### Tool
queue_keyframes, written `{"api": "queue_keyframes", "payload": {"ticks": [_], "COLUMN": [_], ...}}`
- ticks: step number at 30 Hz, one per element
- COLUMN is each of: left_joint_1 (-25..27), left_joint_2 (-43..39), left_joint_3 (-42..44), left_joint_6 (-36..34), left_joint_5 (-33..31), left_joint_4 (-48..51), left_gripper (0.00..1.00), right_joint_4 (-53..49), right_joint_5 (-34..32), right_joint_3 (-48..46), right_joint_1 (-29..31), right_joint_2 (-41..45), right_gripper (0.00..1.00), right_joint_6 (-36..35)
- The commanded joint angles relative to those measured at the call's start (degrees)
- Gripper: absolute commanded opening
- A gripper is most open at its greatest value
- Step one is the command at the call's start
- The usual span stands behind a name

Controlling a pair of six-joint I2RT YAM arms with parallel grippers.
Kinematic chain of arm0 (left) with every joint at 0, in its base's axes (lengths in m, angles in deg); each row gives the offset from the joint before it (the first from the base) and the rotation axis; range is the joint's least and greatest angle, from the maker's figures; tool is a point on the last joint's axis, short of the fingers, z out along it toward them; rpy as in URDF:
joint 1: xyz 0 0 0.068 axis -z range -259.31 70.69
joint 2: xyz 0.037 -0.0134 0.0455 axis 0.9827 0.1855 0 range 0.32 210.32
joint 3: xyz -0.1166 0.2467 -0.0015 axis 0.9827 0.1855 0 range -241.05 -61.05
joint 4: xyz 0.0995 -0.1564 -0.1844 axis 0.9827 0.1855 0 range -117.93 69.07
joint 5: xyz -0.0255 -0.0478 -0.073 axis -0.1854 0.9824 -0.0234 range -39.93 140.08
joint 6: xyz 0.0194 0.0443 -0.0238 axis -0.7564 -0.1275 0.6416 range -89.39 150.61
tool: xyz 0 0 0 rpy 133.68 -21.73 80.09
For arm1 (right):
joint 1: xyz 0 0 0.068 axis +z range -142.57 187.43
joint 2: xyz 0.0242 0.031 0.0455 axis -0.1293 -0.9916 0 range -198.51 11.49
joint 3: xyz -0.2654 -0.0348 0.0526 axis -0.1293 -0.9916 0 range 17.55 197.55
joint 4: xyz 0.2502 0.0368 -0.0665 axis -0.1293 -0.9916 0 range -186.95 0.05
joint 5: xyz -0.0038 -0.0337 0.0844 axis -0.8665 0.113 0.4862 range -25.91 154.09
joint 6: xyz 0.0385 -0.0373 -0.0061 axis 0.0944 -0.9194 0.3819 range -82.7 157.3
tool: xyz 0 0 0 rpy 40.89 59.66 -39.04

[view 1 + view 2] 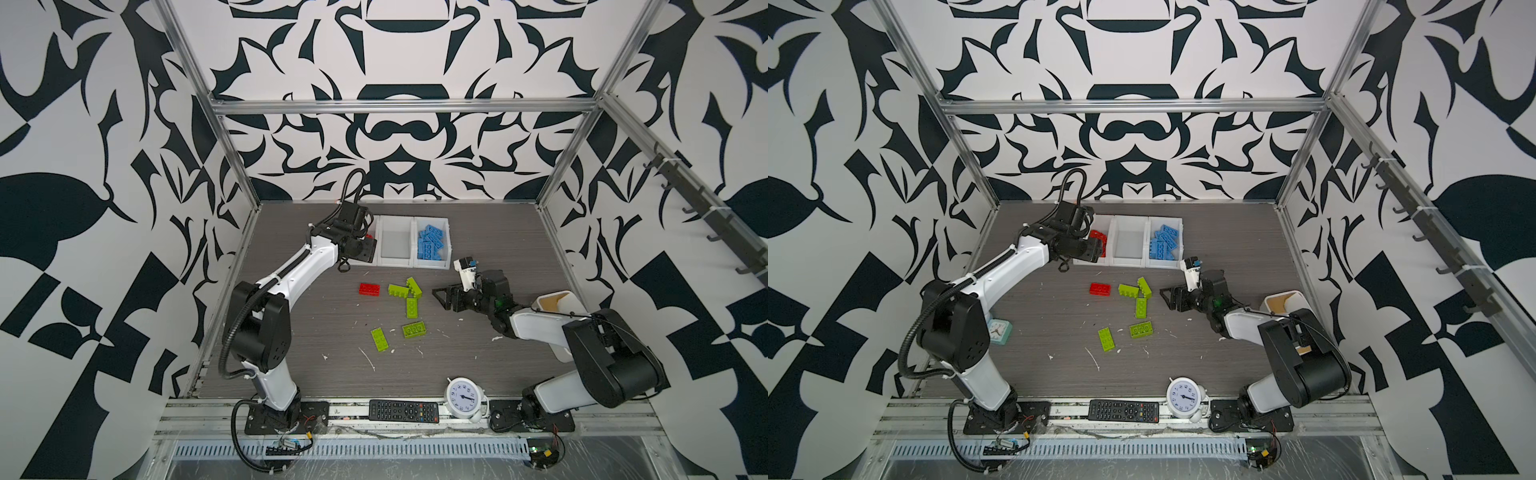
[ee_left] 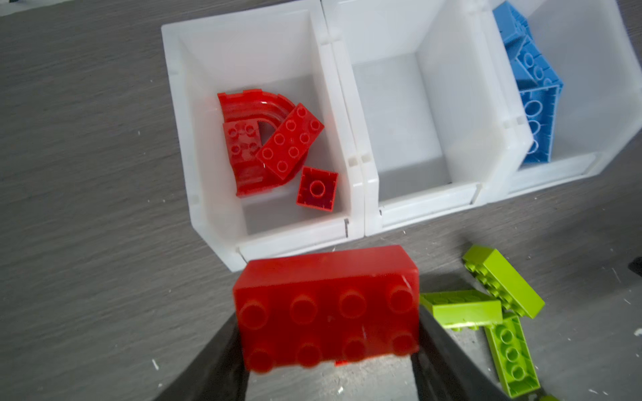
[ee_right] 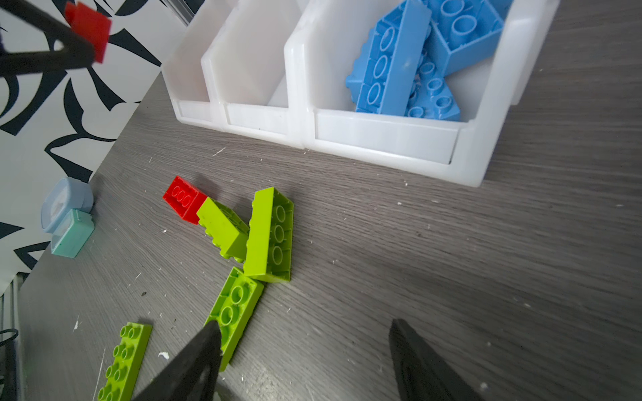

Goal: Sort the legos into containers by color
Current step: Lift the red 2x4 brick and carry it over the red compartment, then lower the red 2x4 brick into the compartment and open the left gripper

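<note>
My left gripper is shut on a red lego and holds it just in front of the left container, which has three red pieces in it. In both top views this gripper covers that bin. The middle container is empty. The right one holds several blue legos. One red lego and several green legos lie on the table. My right gripper hangs open beside the green ones with nothing in it.
A white tub with a tan inside stands behind the right arm. A white clock and a black remote lie at the front edge. A small teal clock sits by the left arm.
</note>
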Motion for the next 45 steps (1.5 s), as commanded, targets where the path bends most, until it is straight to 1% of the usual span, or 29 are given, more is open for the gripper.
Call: {"api": "queue_keyframes", "payload": {"ticks": [1,4,7,11,14,21,26,31,34,38,39,40,41,45], "left_joint_1": [-2.7,-4.0,-5.1,-5.8,-5.9,-6.1,-6.1,-6.1,-6.1,-6.1,-6.1,-6.2,-6.1,-6.1], "left_joint_2": [4.4,8.5,12.3,15.7,17.8,19.8,20.2,19.4,19.0,18.8,18.7,18.5,18.2,16.4], "left_joint_3": [-5.4,-9.9,-13.6,-15.8,-17.0,-17.0,-17.7,-17.0,-17.0,-17.2,-17.2,-17.2,-17.2,-16.2], "left_joint_6": [-3.5,-4.9,-5.3,-6.0,-6.7,-6.4,-5.9,-6.0,-6.3,-6.4,-6.2,-6.1,-6.1,-5.2], "left_joint_5": [1.4,2.0,4.0,6.1,6.0,7.6,8.5,7.8,7.4,7.7,8.0,8.1,8.3,8.4], "left_joint_4": [0.4,-0.4,-0.4,-1.4,-1.1,-2.9,-2.9,-2.6,-2.3,-2.0,-2.0,-1.8,-1.7,-1.6], "left_gripper": [0.52,0.52,0.52,0.51,0.51,0.53,0.57,0.61,0.71,0.79,0.83,0.84,0.89,0.93], "right_joint_4": [0.4,0.3,0.3,0.2,0.2,0.1,-0.2,-0.1,0.0,-0.1,0.0,-0.1,0.0,-0.1], "right_joint_5": [-0.2,-0.2,-0.2,-0.1,-0.1,-0.7,-0.7,-0.3,-0.2,-0.3,-0.3,-0.3,-0.3,-0.2], "right_joint_3": [1.6,1.7,1.7,1.6,1.7,1.7,1.7,2.0,2.1,2.1,2.1,2.1,2.1,2.0], "right_joint_1": [0.2,0.2,0.3,0.3,0.3,0.3,0.3,0.4,0.4,0.4,0.4,0.5,0.5,0.5], "right_joint_2": [0.8,0.8,0.9,0.9,0.9,0.6,1.0,0.4,0.1,0.1,0.1,0.2,0.2,0.3], "right_gripper": [0.78,0.78,0.78,0.78,0.78,0.78,0.78,0.78,0.78,0.78,0.78,0.79,0.78,0.78], "right_joint_6": [-1.1,-1.1,-1.0,-1.0,-1.0,-1.4,-1.5,-1.3,-1.3,-1.4,-1.4,-1.3,-1.4,-1.3]}}
